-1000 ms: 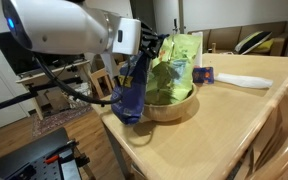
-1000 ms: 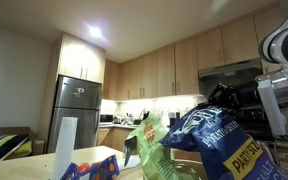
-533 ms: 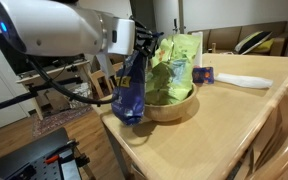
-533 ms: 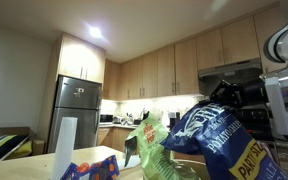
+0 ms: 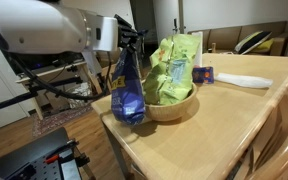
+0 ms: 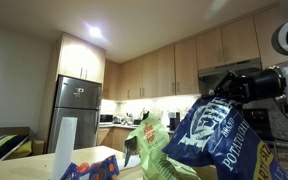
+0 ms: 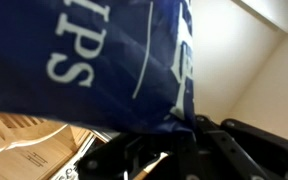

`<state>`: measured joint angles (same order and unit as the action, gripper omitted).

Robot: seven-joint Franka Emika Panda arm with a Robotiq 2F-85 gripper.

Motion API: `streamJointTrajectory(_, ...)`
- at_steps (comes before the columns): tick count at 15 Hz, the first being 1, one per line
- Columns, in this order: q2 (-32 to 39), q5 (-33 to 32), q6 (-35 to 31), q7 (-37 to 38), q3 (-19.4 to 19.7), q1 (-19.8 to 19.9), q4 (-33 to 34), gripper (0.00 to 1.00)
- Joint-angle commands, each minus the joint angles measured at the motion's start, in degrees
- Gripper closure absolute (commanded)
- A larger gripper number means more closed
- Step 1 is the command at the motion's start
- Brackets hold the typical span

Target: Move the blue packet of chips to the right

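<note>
The blue packet of chips (image 5: 127, 90) hangs from my gripper (image 5: 122, 45) at the table's near-left corner, beside the wooden bowl (image 5: 172, 107). In the other exterior view the packet (image 6: 216, 135) fills the right side, held at its top by the gripper (image 6: 224, 88). In the wrist view the blue bag (image 7: 94, 55) with white lettering fills most of the frame, its edge pinched in the dark jaws (image 7: 179, 128). The gripper is shut on the packet's top edge.
A light green packet stands in the wooden bowl. A smaller flat blue packet with a red end (image 5: 204, 74) and a white object (image 5: 246, 81) lie farther along the wooden table (image 5: 224, 125). A chair back (image 5: 279, 140) stands at the near right.
The gripper and the blue packet have moved left, away from the bowl, toward the table's corner. The packet now hangs more upright. The bowl and green packet have stayed put.
</note>
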<state>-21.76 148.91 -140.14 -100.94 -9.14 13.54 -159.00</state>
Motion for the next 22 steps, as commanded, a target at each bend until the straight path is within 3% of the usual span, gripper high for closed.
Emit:
streamJointTrajectory(1, -4.1, -0.1, -3.7, 2.1, 0.3, -2.9, 0.1, 1.0)
streamJointTrajectory(7, -5.5, -0.1, -7.7, 2.8, -1.7, -6.0, 0.1, 1.0)
streamJointTrajectory(15, -5.3, -0.1, -8.4, 4.1, -3.8, -8.5, 0.1, 1.0)
streamJointTrajectory(22, -4.2, -0.1, -5.8, 3.3, -3.0, -7.2, 0.2, 1.0)
